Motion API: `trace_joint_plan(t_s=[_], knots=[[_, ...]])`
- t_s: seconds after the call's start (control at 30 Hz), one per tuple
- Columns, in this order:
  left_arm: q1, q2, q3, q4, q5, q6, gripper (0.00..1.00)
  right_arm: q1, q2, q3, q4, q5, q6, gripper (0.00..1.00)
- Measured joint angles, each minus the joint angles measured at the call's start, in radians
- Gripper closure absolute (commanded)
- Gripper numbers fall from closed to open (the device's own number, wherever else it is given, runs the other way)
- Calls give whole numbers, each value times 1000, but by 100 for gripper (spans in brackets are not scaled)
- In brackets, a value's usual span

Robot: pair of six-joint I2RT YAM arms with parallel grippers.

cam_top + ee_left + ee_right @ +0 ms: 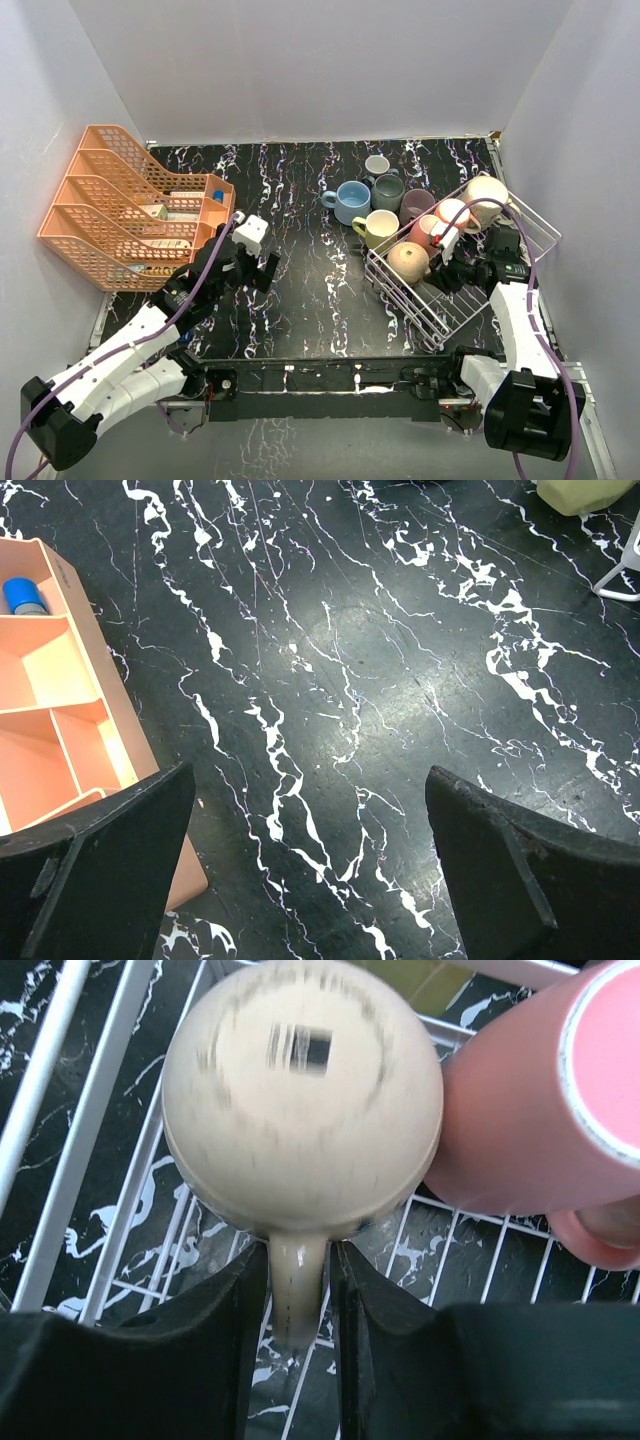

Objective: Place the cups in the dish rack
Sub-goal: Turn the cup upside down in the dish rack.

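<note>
Counting stock, we find four cups in the dish rack (pixel 432 312) and five outside it on the table (pixel 300 290), so we judge the load a little under half done.

Racked: tan mug (pixel 300 1110), base up, a speckled matte dome, at the rack's near-left corner; pink mug (pixel 520 1110) close beside it, matte-sided; pink-rimmed mug (pixel 452 212); cream mug (pixel 487 190) at the far end.

Left to load, clustered just beside the rack: blue mug (pixel 352 202), small grey mug (pixel 377 164), grey-teal mug (pixel 388 191), mauve mug (pixel 415 205), pale yellow mug (pixel 379 228). All upright, ceramic, handled.

Rack: white wire grid, low-sided, set askew.

Table: glossy black, white-veined.

Right gripper (pixel 300 1260): jaws narrow, flanking the tan mug's handle; whether they pinch it we cannot tell.

Left gripper (pixel 308 780): spread wide, holding nothing, over bare table beside the orange organiser (pixel 120 215).
</note>
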Motion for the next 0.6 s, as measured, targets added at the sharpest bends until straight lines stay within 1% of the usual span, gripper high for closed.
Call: trace_joint_plan(t_s=[0.13,0.37,0.5,0.6], knots=[[0,0,-2,0,0,2,4,0,-2,-1,-23,25,-27,64],[0,0,-2,0,0,3,4,2,-2,-1,-32,33,-38,63],[0,0,-2,0,0,3,4,3,-7,-1,-40,45,-39,66],[0,1,-2,0,0,4,4,3,-18,-1,-45,49,-39,71]])
